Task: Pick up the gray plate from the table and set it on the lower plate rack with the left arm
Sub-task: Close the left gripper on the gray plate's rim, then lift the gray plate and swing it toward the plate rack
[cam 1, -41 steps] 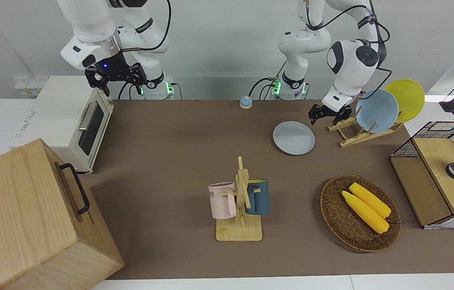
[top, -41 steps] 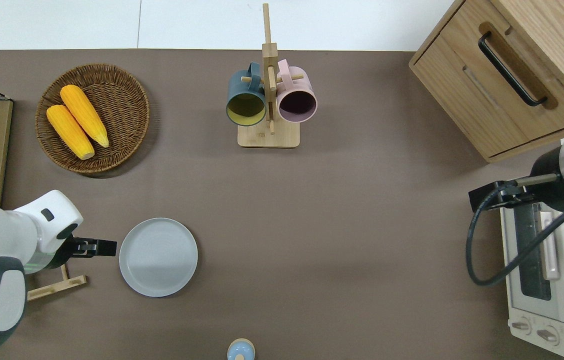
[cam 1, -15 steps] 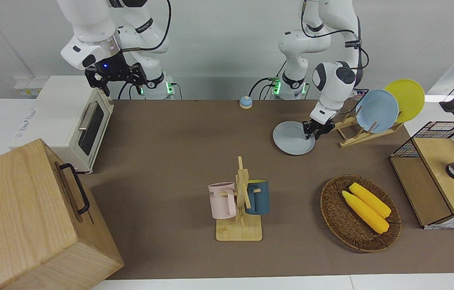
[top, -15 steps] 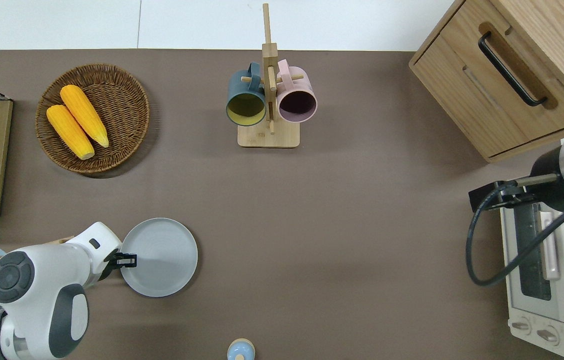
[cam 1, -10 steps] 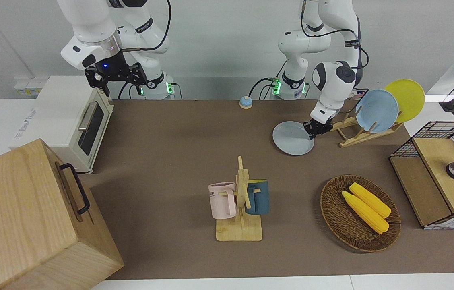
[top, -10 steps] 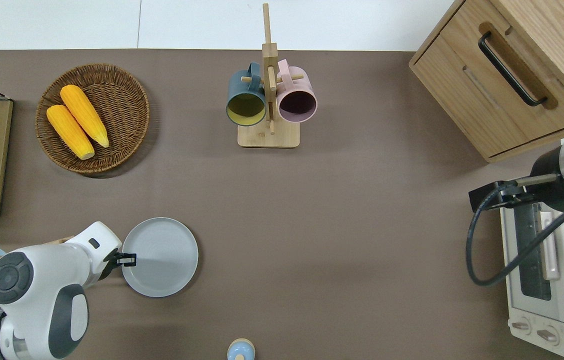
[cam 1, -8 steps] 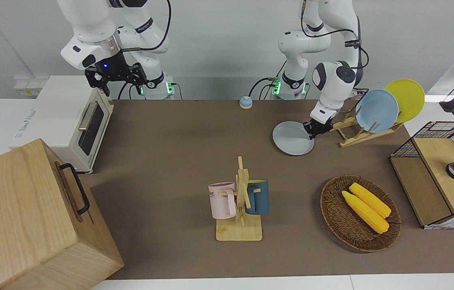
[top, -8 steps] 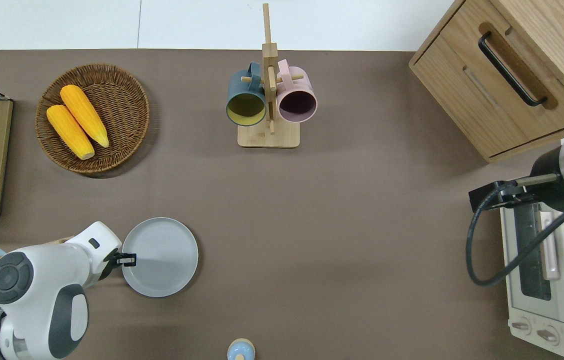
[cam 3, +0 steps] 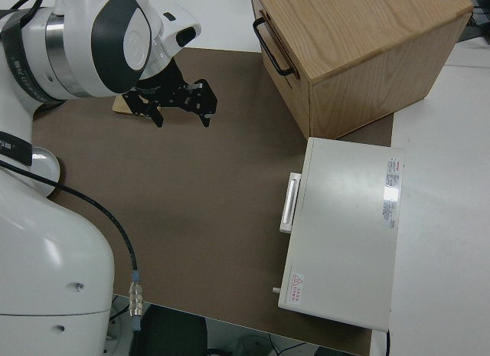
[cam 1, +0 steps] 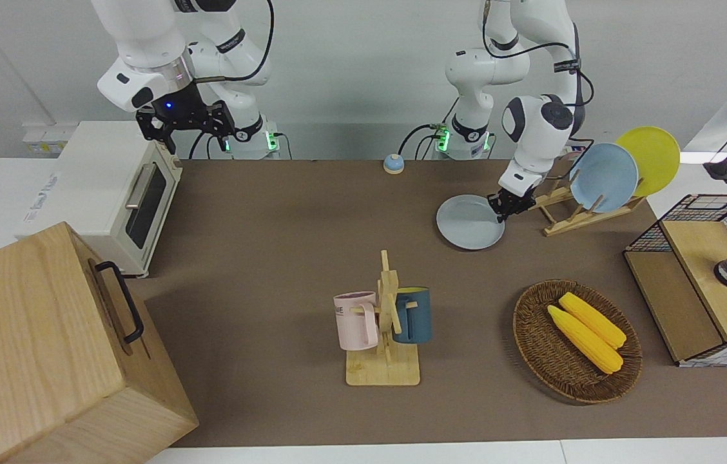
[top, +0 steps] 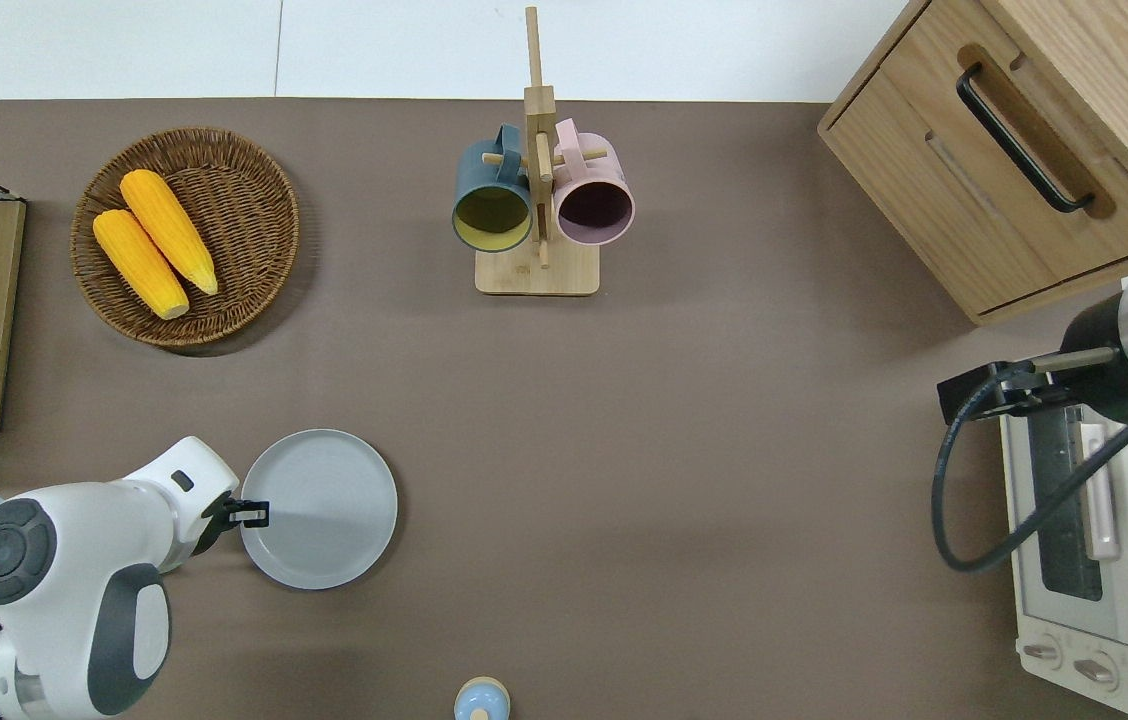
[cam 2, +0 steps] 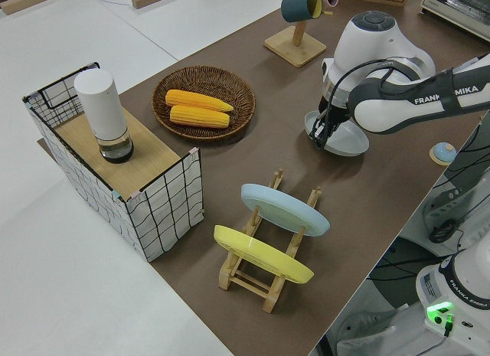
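Our left gripper (cam 1: 503, 209) pinches the gray plate (cam 1: 468, 223) at its rack-side rim, barely lifted, if at all, ready for the lower plate rack (cam 1: 566, 216); right arm parked.

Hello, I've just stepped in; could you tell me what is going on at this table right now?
The left arm is at work: its tool is shut on the rim of the gray plate, at the edge nearest the lower plate rack. The plate looks barely raised off the table, if at all. The rack already holds a blue plate and a yellow plate. The right arm is parked.
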You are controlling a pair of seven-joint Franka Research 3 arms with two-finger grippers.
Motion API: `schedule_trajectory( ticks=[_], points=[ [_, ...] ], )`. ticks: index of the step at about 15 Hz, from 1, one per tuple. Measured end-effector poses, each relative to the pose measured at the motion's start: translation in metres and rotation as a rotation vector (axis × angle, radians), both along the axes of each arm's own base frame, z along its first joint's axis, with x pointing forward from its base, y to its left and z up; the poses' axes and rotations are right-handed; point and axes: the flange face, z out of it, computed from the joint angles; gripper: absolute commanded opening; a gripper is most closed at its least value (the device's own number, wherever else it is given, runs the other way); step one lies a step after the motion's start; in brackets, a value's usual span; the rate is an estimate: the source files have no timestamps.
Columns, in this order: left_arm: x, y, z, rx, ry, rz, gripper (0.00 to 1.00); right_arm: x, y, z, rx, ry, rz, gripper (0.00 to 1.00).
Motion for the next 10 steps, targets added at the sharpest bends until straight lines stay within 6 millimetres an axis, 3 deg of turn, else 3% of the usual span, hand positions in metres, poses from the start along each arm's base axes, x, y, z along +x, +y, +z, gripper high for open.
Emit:
schedule_trajectory(
  ticks=[10],
  points=[
    [0.026, -0.003, 0.119, -0.017, 0.060, -0.009, 0.00, 0.000, 0.000, 0.000, 0.000, 0.000, 0.000, 0.983]
  ],
)
